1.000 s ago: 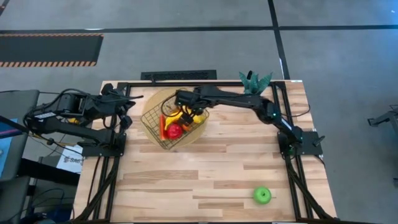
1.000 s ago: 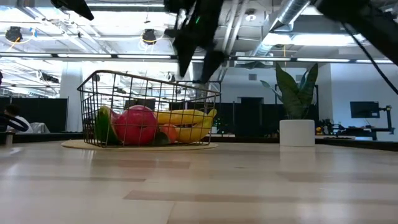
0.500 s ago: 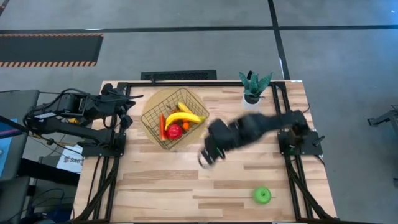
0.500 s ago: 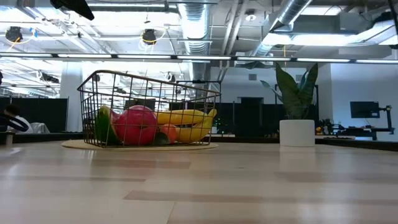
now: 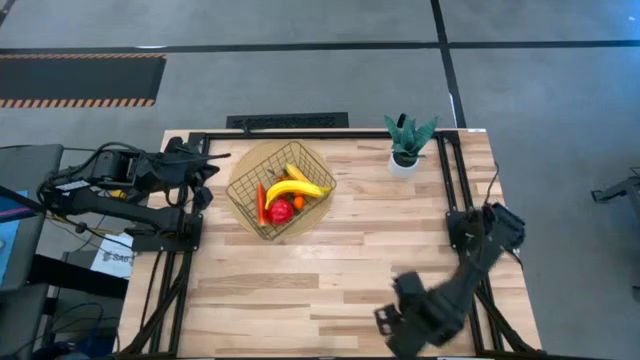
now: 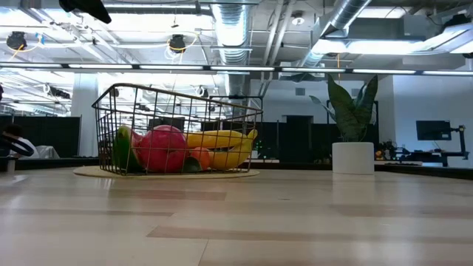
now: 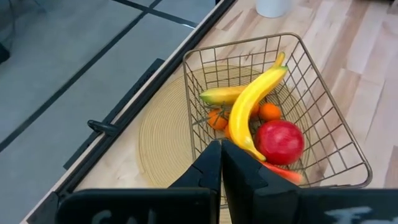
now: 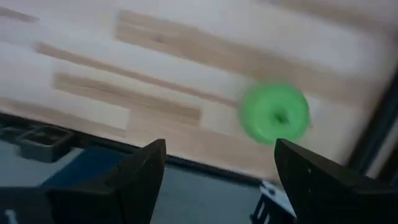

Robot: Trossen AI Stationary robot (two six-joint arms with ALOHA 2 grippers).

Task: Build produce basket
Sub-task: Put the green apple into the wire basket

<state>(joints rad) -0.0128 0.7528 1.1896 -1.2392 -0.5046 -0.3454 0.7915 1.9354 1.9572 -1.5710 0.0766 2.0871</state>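
Observation:
The wire basket (image 5: 280, 192) stands on a round tan mat at the table's far left. It holds two bananas (image 7: 252, 102), a red apple (image 7: 280, 141), a red-orange stick and small orange pieces. The green apple (image 8: 275, 114) rests on the bare wood near the table's near right edge; the right arm hides it in the high view. My right gripper (image 8: 217, 177) hovers open above the wood beside the apple, pointing down, nothing between its fingers. My left gripper (image 7: 221, 162) is shut and raised at the table's left edge, aimed at the basket.
A potted plant (image 5: 407, 140) in a white pot stands at the far right. The mat (image 7: 165, 143) juts out past the basket. Black frame rails (image 5: 470, 290) run along the table's left and right sides. The table's near edge lies close to the apple.
My right gripper has swung from above the basket across the table toward its near right edge, and has rolled about its own axis on the way. It now hangs over the green apple's spot. The basket and its produce have stayed where they were.

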